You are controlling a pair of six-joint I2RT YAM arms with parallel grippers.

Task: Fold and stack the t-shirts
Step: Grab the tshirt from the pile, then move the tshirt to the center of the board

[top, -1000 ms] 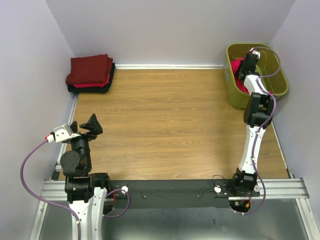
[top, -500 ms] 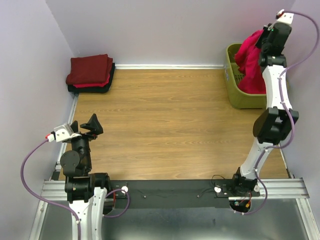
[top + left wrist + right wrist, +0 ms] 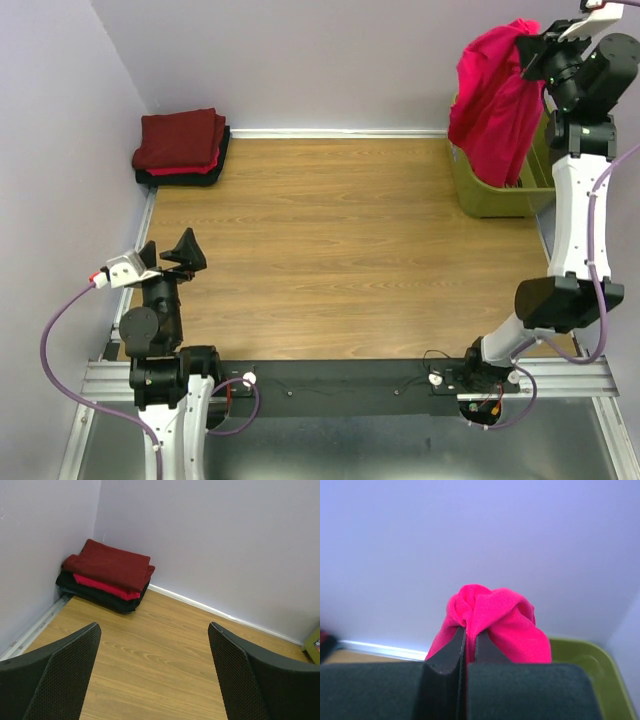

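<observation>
Here, the wooden table (image 3: 340, 250) fills most of the overhead view, boxed in by pale lilac walls (image 3: 300, 60) at the back and sides. My right arm (image 3: 575, 200) stands tall along the right edge of the frame and reaches into the upper right corner, while my left arm (image 3: 155, 330) sits folded low at the lower left. From the top of my right arm the pink-red t-shirt (image 3: 495, 100) hangs in a loose, bunched drape at the upper right. Its lower end falls in front of the olive-green basket (image 3: 480, 198), which sits at the table's far right corner; I cannot tell whether the cloth touches the rim. In the upper left corner, against the walls, the stack of folded t-shirts (image 3: 180, 145) lies flat, with dark maroon on top, a red layer under it and black at the bottom. My right gripper (image 3: 532, 52) is clenched on a fold of the pink-red t-shirt. In my right wrist view the two fingers press nearly together at the centre, and the cloth puffs out just above them. My left gripper (image 3: 172, 255) is released, its jaws spread wide with nothing between them, and it is well apart from the stack it faces.
</observation>
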